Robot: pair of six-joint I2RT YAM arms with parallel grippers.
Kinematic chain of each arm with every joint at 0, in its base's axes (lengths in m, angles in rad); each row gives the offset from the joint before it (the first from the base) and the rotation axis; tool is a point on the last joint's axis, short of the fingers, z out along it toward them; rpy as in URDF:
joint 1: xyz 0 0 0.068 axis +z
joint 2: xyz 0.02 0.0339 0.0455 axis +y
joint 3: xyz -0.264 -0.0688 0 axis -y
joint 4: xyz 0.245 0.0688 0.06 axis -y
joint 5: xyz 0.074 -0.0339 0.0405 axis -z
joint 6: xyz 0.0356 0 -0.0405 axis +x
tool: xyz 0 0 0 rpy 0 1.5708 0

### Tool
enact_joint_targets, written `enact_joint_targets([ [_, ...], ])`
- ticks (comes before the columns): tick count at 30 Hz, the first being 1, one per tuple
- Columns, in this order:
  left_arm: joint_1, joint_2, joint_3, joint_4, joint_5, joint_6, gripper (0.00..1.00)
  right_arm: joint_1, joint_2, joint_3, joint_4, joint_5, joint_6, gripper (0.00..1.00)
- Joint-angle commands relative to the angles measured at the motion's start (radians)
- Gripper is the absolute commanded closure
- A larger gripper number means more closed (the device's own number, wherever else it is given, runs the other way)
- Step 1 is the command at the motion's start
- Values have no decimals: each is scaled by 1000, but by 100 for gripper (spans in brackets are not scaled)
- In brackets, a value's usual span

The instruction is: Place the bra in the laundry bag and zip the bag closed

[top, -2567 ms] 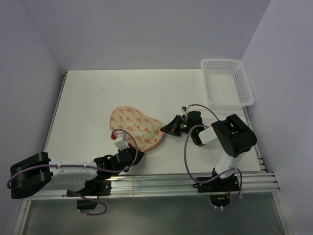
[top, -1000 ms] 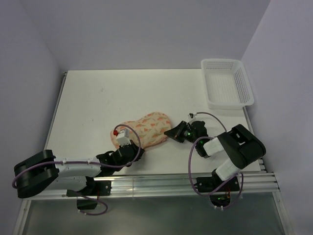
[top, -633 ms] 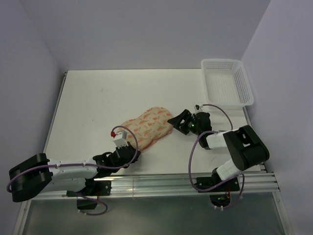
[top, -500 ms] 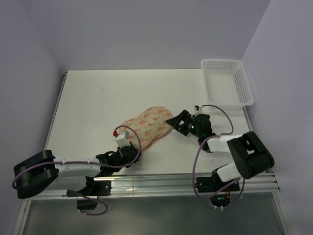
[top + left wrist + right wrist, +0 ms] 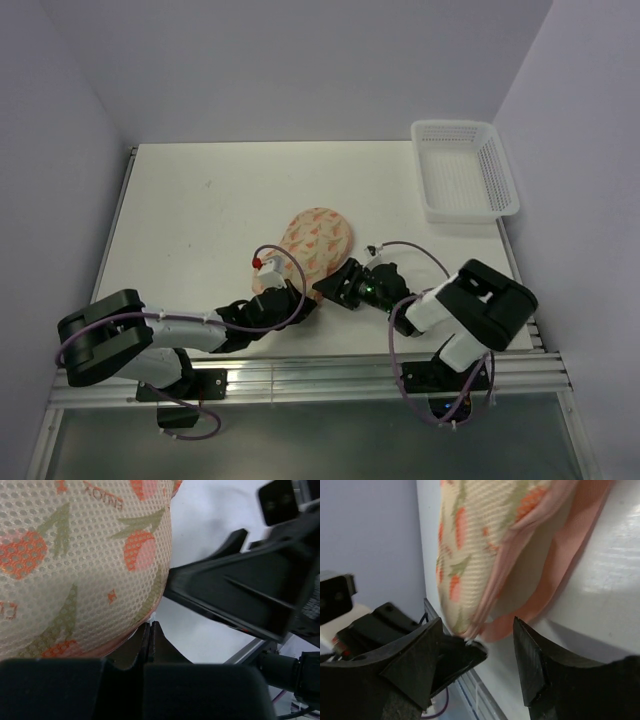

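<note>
The laundry bag (image 5: 312,240) lies on the table, closed up, cream-pink with red-orange and green print. It also fills the left wrist view (image 5: 75,555) and shows in the right wrist view (image 5: 480,545). My left gripper (image 5: 300,298) is shut at the bag's near end, with a small white zip tab (image 5: 152,617) pinched at its tips. My right gripper (image 5: 335,285) is open and holds nothing, close beside the left gripper at the same end; both of its fingers (image 5: 415,665) show in its own view. The bra is hidden.
A white perforated plastic basket (image 5: 465,170) stands at the table's back right corner. The metal rail (image 5: 330,370) runs along the near table edge nearer to me than both grippers. Purple walls close in the left and right sides.
My left gripper has moved right along the bag's near rim, and the bag has swung to point away from me. My right gripper has come from the bag's right end down beside the left gripper.
</note>
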Motion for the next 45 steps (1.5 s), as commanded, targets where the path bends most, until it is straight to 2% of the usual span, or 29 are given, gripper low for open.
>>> enact_joint_targets([
  [1,0,-28,18,68,29,-9,100,7,113,43,241,19,77,35],
  [2,0,-29,14,65,30,-10,100,7,139,56,258,-7,83,38],
  [3,0,-32,9,62,33,-14,100,7,176,82,276,-16,85,54],
  [4,0,-34,6,58,35,-15,100,9,192,86,298,-19,91,60],
  [5,0,-34,1,51,35,-20,100,9,201,86,322,-16,91,61],
  [7,-2,-43,-17,47,30,-26,100,9,206,95,318,-9,77,78],
  [9,0,-60,-29,21,23,-20,100,7,187,90,284,11,63,91],
  [11,0,-86,-35,-26,7,-12,100,-8,163,90,225,24,30,100],
  [14,0,-130,-48,-94,-25,5,100,-65,132,86,175,1,-12,100],
  [19,2,-290,-91,-258,-86,19,100,-258,109,130,39,-160,-114,100],
  [22,8,-362,-117,-323,-106,19,100,-329,97,193,-84,-206,-200,100],
  [23,8,-384,-129,-333,-111,19,100,-341,95,219,-177,-210,-229,100],
  [28,8,-364,-157,-315,-88,19,100,-396,132,385,-334,-239,-329,100],
  [31,5,-315,-141,-233,-53,42,100,-421,146,463,-426,-272,-369,100],
  [33,5,-255,-89,-190,-54,61,100,-404,94,459,-469,-260,-391,75],
  [34,5,-235,-69,-176,-60,68,100,-395,68,449,-492,-239,-411,59],
  [35,6,-192,-34,-141,-63,74,100,-381,11,408,-501,-224,-409,34],
  [37,6,-145,-2,-91,-63,83,100,-367,-52,344,-475,-191,-373,20],
  [39,6,-80,49,-39,-59,76,100,-346,-141,244,-442,-147,-348,12],
  [41,6,-33,73,2,-59,65,100,-300,-210,178,-403,-90,-300,12],
  [45,6,32,110,70,-24,51,100,-168,-233,57,-266,14,-190,17],
])
